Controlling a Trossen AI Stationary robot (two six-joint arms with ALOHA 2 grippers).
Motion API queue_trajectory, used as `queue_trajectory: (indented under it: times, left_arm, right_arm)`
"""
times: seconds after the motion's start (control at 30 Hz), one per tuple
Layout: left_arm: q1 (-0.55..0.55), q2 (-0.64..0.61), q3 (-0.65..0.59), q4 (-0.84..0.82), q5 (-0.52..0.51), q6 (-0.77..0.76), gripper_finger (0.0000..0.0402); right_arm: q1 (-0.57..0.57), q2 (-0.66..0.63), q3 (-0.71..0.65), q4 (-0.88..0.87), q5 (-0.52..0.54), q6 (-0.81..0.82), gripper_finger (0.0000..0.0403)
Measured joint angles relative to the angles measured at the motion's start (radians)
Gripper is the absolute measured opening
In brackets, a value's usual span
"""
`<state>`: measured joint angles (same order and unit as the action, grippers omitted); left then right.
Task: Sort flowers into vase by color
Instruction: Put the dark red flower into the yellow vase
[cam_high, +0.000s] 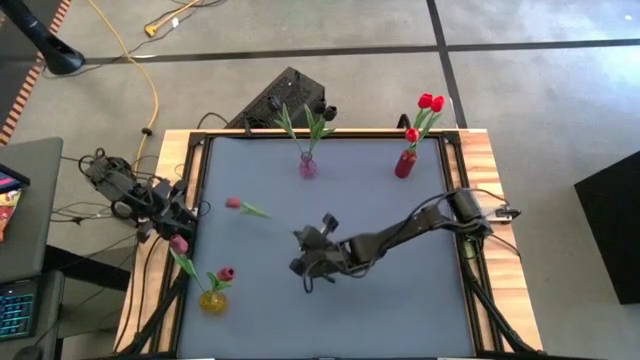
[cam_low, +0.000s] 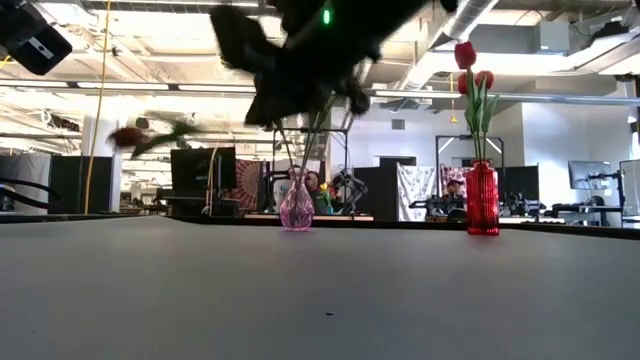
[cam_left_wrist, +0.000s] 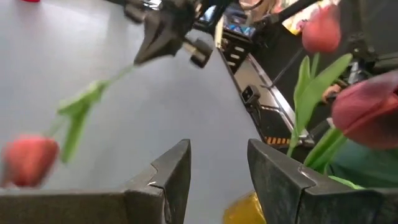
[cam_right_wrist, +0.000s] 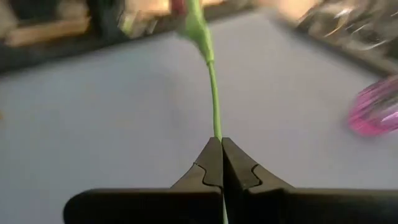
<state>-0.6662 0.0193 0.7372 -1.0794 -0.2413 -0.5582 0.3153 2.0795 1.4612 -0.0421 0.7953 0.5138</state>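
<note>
Pinched between the shut fingers of the right gripper (cam_right_wrist: 221, 163) is a thin green stem, so 1 pink-red tulip (cam_high: 233, 203) is in transit above the middle of the table (cam_high: 400, 300), its head pointing toward the left edge. Sorting looks well advanced. At the far edge the red vase (cam_high: 404, 165) near the right corner already holds 3 red tulips (cam_high: 430, 102), while the pink vase (cam_high: 308, 167) near the middle shows only green stems and leaves from above. By the near left corner the yellow vase (cam_high: 212, 301) holds 2 dark crimson heads. Beside it waits the left gripper (cam_left_wrist: 217, 180), jaws parted and holding nothing. Judging by this, the carried flower is probably the last one left to place.
</note>
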Motion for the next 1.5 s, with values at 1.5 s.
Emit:
queue_trajectory:
  times: [1.5]
  left_arm:
    - [0.0, 0.0, 0.021, 0.298, -0.293, 0.126, 0.0146]
  right_arm:
    - [-0.261, 0.311, 0.358, 0.277, -0.404, -0.205, 0.0064]
